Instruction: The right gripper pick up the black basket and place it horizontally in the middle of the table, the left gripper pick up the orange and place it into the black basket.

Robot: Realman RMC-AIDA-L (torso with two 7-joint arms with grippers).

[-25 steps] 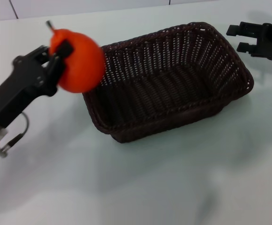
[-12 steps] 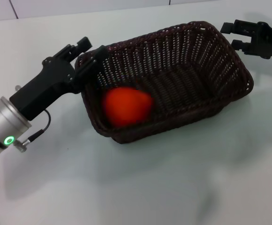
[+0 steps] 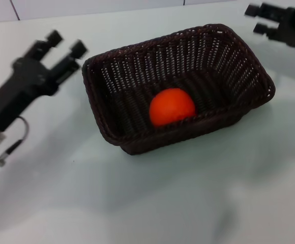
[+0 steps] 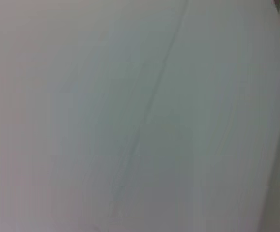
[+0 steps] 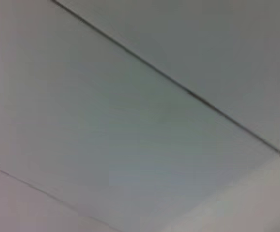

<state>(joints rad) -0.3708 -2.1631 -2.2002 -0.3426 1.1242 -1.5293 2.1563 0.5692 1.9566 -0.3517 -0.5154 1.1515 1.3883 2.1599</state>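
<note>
Orange [image 3: 172,107] lies in basket [image 3: 137,140], outside both grippers' jaws.

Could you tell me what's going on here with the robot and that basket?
The orange lies on the floor of the black basket, which sits lengthwise across the middle of the table. The left gripper is open and empty, off to the basket's left and clear of its rim. The right gripper is open too, moving beyond the basket's far right corner. Both steps of the job look done.
</note>
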